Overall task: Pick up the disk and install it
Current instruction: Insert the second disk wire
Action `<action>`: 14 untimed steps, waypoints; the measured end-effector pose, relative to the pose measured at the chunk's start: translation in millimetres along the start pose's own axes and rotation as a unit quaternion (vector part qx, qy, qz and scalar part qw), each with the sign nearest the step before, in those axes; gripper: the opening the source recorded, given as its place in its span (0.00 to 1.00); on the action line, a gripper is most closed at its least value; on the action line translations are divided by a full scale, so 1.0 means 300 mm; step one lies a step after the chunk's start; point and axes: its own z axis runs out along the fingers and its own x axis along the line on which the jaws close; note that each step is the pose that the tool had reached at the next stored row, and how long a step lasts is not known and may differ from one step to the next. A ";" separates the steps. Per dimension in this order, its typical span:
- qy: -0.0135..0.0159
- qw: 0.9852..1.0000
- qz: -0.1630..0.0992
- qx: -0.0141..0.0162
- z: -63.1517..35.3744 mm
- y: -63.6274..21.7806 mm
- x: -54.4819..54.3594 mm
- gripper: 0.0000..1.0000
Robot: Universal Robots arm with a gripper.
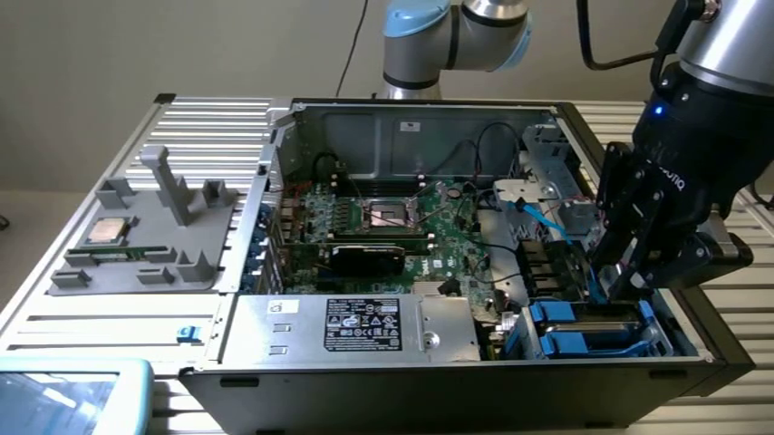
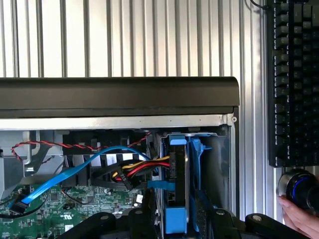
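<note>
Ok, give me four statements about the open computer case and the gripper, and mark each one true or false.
1. The gripper is down in the drive bay corner of the computer case. True.
2. A blue-bracketed disk sits upright in the bay. True.
3. The grey tray beside the case holds a blue-bracketed drive. False: it holds a square silver chip.
4. The case's side panel is closed. False: the motherboard is exposed.

The open computer case (image 1: 484, 353) lies on the slatted table (image 1: 217, 118), with a parts tray (image 1: 145, 236) beside it on the exterior view's left. Inside, the motherboard (image 1: 387, 227) sits mid-case, the power supply (image 1: 351, 328) near it, and the drive bay (image 1: 593, 331) in the near right corner. The gripper (image 1: 629, 272) hangs just above that bay, where the disk (image 2: 177, 184) stands on edge.
</note>
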 end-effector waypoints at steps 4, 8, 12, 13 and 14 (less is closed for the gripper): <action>0.000 1.000 0.000 0.000 -0.001 0.001 0.000 0.45; 0.000 1.000 0.000 0.000 -0.001 0.001 0.000 0.45; 0.000 1.000 0.000 0.000 -0.003 0.001 0.000 0.45; 0.000 1.000 0.000 0.000 -0.004 0.001 0.000 0.45; 0.000 1.000 0.000 0.000 -0.008 0.001 -0.001 0.45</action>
